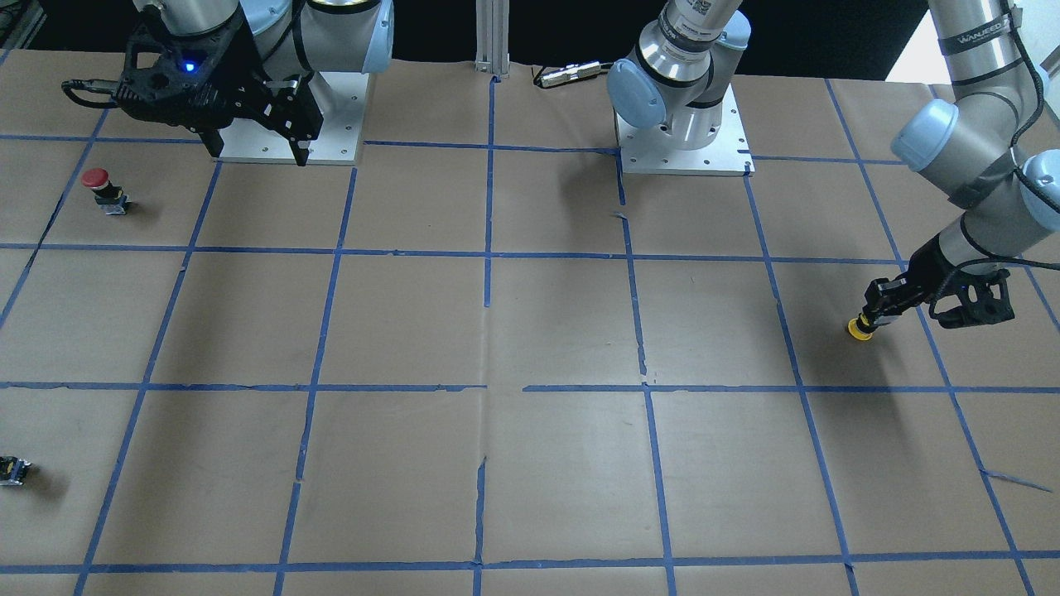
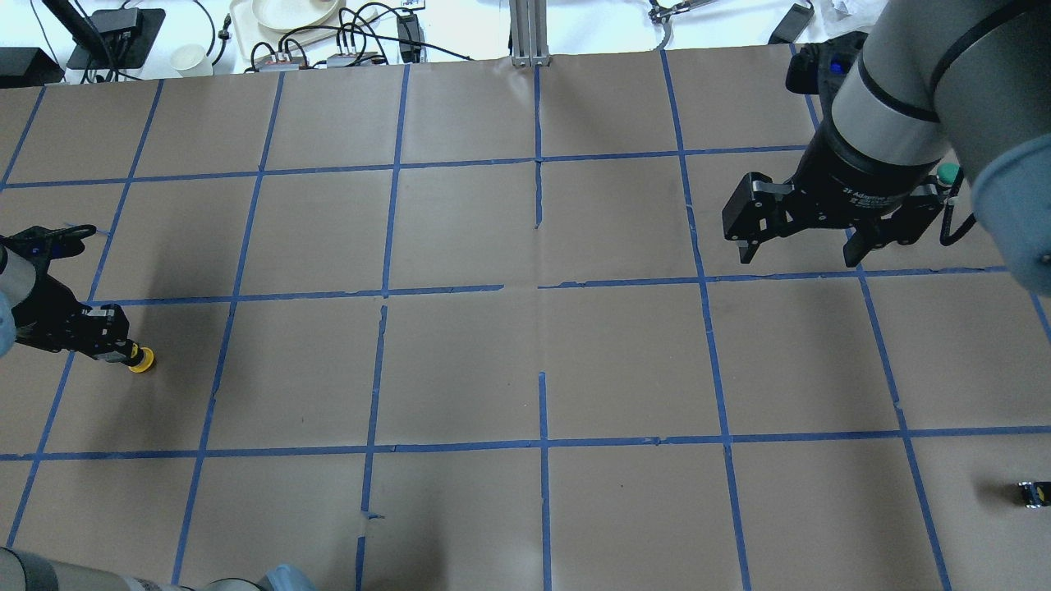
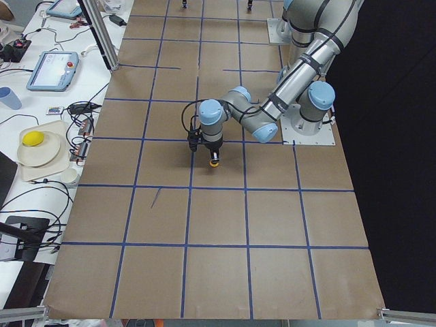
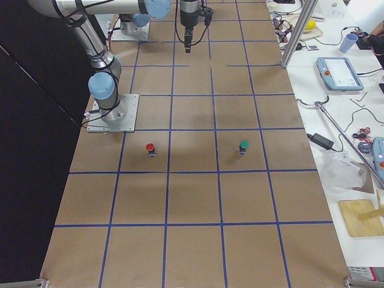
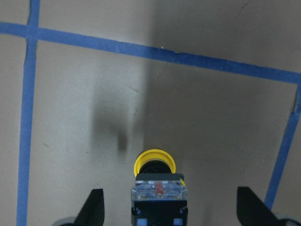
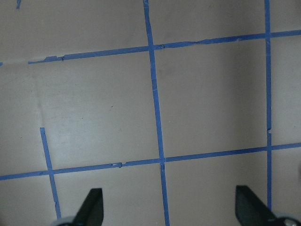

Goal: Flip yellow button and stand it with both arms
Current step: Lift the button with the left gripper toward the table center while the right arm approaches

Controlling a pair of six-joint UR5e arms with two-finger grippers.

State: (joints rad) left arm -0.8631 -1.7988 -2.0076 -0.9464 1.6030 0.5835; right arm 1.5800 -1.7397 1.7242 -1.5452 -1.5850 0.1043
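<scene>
Left claw (image 1: 882, 306) sits low at the front-facing view's right side, tilted down over the yellow button (image 1: 861, 329). The button's cap touches the desk (image 1: 530, 331) and its body rises back into the claw. Across the desk and well apart, the right claw (image 1: 258, 149) hangs high by its base, spread and empty, with the red button (image 1: 101, 186) standing below it.

From overhead, the yellow button lies at the left claw's tip, inside one taped square near the desk's left side, with bare paper all round. The whole middle of the desk separates it from the right claw.

From the left end, the claw points nearly straight down and the cap is lowest, so the button appears upside down.

On the left wrist camera both fingertips stand wide apart. The button is centred between them and touched by neither, its long axis along the claw's approach, cap farthest.

On the right wrist camera, wide-spread fingertips hang over taped paper only.

By this the left arm is far nearer, so the right would have to travel in.
</scene>
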